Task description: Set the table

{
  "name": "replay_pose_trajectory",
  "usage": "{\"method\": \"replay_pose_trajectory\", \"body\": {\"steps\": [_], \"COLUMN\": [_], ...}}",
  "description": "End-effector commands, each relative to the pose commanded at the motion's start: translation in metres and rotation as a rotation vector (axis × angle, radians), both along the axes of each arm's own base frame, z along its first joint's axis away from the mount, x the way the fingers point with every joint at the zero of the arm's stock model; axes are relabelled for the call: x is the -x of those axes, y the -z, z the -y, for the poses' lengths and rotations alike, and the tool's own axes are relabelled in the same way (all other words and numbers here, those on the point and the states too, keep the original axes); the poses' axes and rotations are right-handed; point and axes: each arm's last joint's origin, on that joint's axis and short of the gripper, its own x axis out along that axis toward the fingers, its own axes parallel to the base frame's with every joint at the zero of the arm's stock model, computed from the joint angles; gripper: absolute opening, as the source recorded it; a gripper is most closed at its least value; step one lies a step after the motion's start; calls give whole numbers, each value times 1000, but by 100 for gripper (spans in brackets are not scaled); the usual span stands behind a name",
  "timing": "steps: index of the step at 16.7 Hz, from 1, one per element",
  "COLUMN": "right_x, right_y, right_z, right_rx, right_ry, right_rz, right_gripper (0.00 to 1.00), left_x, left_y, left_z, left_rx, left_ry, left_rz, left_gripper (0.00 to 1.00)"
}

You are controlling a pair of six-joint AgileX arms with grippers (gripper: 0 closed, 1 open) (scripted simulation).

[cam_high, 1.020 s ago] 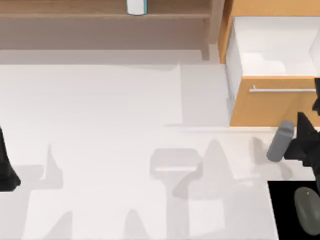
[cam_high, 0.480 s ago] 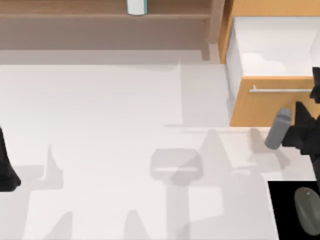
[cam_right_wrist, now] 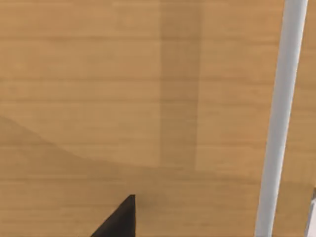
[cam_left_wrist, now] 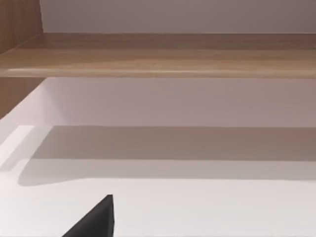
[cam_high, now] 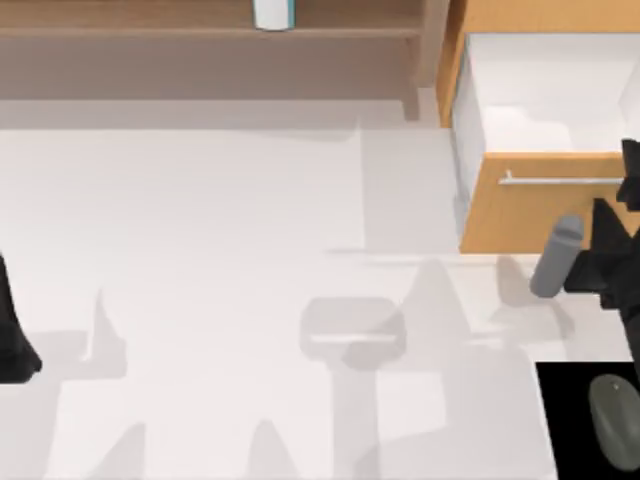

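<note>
The white table (cam_high: 200, 220) spreads across the top view. At its right side my right gripper (cam_high: 578, 266) is empty, its tilted grey wrist camera held above the table just in front of the orange-wood drawer front (cam_high: 520, 215). The right wrist view looks close onto that drawer front (cam_right_wrist: 123, 98) and its silver bar handle (cam_right_wrist: 279, 123), with one black fingertip (cam_right_wrist: 118, 221) showing. My left arm (cam_high: 12, 335) is parked at the table's left edge. One of its black fingertips (cam_left_wrist: 96, 222) shows over the table (cam_left_wrist: 197, 207) in the left wrist view.
The cabinet's drawer (cam_high: 550, 95) stands pulled open at the back right, its bar handle (cam_high: 560, 181) facing the table. A brown wooden shelf (cam_high: 200, 30) runs along the back and carries a white and teal cup (cam_high: 272, 13). A black mat (cam_high: 570, 400) with a grey mouse (cam_high: 615, 420) lies at the front right.
My right gripper has moved away from the front edge, toward the drawer front, then nearly stopped. The left arm has not moved.
</note>
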Motion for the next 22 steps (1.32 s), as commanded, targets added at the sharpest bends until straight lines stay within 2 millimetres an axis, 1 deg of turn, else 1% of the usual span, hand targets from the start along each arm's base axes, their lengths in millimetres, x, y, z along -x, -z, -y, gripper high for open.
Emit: {"method": "replay_pose_trajectory", "body": {"steps": [9, 10, 19, 22], "right_x": [0, 0, 0, -15], "right_y": [0, 0, 1, 1], "right_z": [0, 0, 0, 0], "right_rx": [0, 0, -2, -2], "right_ry": [0, 0, 0, 3], "right_rz": [0, 0, -5, -2], "right_gripper": [2, 0, 0, 0], "left_x": [0, 0, 0, 0], "left_y": [0, 0, 0, 0], "left_z": [0, 0, 0, 0], "left_rx": [0, 0, 0, 0], "left_ry": [0, 0, 0, 0], "left_rz": [0, 0, 0, 0], "left_gripper": [100, 100, 100, 100]}}
